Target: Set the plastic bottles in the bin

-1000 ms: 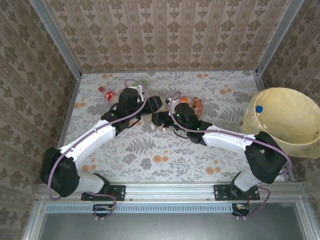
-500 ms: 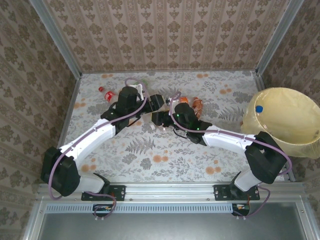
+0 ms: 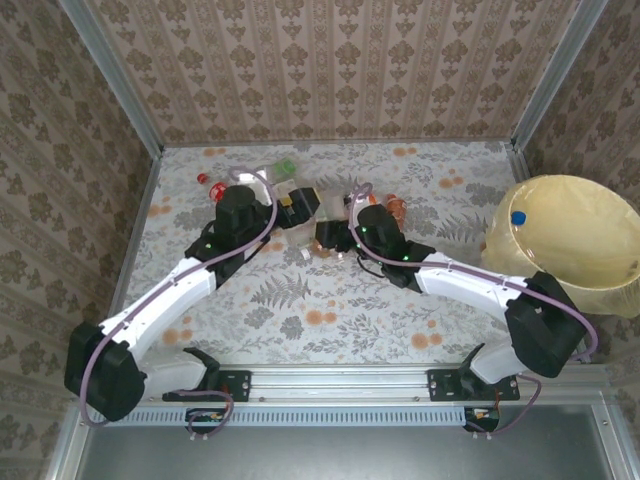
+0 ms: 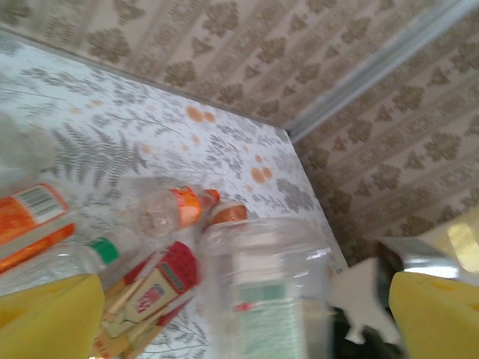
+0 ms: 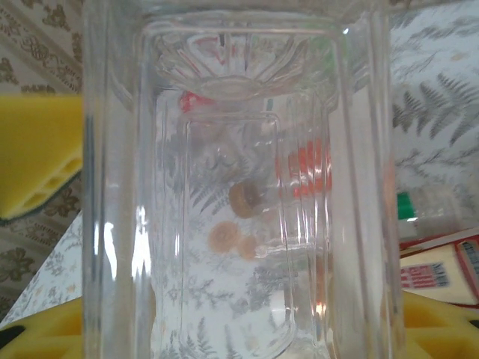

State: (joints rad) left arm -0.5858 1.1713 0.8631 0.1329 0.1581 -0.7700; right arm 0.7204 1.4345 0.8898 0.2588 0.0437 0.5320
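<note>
Progress on the clearing is judged to be early. One bottle with a blue cap [image 3: 517, 217] is seen inside the bin [image 3: 585, 265], which stands off the right end of the bench [image 3: 330, 320]. Most of the plastic bottles lie on the bench near its far edge.

A clear bottle [image 5: 239, 187] is held up between the two arms at the middle of the bench, well apart from the bin. The right claw [image 5: 243, 333] is seen clamped on it, with a yellow pad [image 5: 441, 325] close against each side. The left claw [image 4: 247, 318] is spread wide around the same bottle. Its pads [image 4: 45, 314] stand clear of the plastic on both sides, so no grip is made there. A handover to the arm nearer the bin is judged to be the step in hand.

Several bottles are left to move:
- a red-capped one [image 3: 207, 182] at the far left
- a green one [image 3: 285, 167] by the back wall
- an orange-labelled one [image 3: 396, 208] beside the right arm
- a cluster in the left wrist view: a green-capped bottle [image 4: 75, 258], a red-labelled one [image 4: 161, 288] and one with an orange band [image 4: 176, 209]

An exact count cannot be made, since some bottles are hidden under the arms.
</note>
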